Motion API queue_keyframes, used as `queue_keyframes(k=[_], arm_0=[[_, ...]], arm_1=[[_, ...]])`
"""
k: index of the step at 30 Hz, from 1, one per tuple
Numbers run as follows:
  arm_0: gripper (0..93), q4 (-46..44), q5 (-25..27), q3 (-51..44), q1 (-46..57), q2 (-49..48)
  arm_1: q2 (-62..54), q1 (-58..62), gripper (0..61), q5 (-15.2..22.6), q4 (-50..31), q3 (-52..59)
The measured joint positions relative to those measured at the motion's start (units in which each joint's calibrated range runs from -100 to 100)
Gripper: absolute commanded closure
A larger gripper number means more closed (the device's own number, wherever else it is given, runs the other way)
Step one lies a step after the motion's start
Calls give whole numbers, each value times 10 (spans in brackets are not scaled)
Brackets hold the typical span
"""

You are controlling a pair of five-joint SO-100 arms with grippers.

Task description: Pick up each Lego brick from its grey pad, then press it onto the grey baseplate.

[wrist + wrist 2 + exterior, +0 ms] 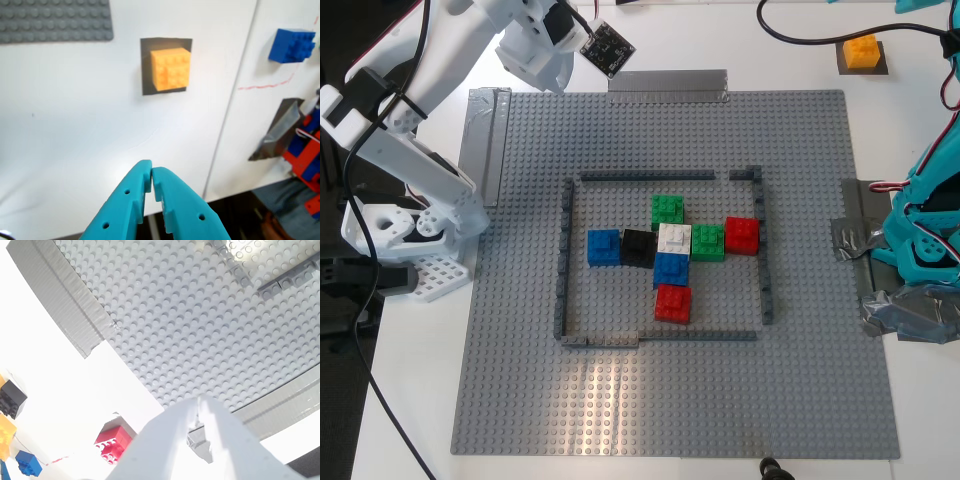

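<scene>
The orange brick (171, 69) sits on its dark grey pad (148, 82), apart from and ahead of my first gripper (151, 172), which is teal, shut and empty. The brick also shows at the exterior view's top right (861, 50). My second gripper (200, 407) is white, shut and empty, above the edge of the grey baseplate (200, 315). A red brick (112, 440) lies on the white table just beside and behind its jaws, partly hidden; its pad barely shows. The baseplate (620, 400) bears the dark grey frame (563, 250).
Inside the frame stand several bricks: two blue (604, 247), one black (638, 247), one white (674, 239), two green (667, 209), two red (673, 302). Grey tape strips (667, 84) hold the plate's edges. The white arm (410, 110) is at the exterior view's left, the teal arm (925, 230) at its right.
</scene>
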Motion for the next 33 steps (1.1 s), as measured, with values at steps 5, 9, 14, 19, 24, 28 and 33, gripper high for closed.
queue_keyframes(k=[5,9,14,19,24,28,33], arm_0=[[927,11,-8,0,1,0],[927,11,-8,0,1,0],[927,11,-8,0,1,0],[927,10,-8,0,1,0],[927,-10,-6,0,1,0],[927,-23,-5,0,1,-8],[927,-46,2,0,1,-13]], arm_1=[[0,0,613,0,0,0],[0,0,613,0,0,0],[0,0,613,3,-6,0],[23,0,613,10,6,-16],[23,0,613,10,12,-20],[9,0,613,7,10,-17],[-13,-12,613,-13,-29,-17]])
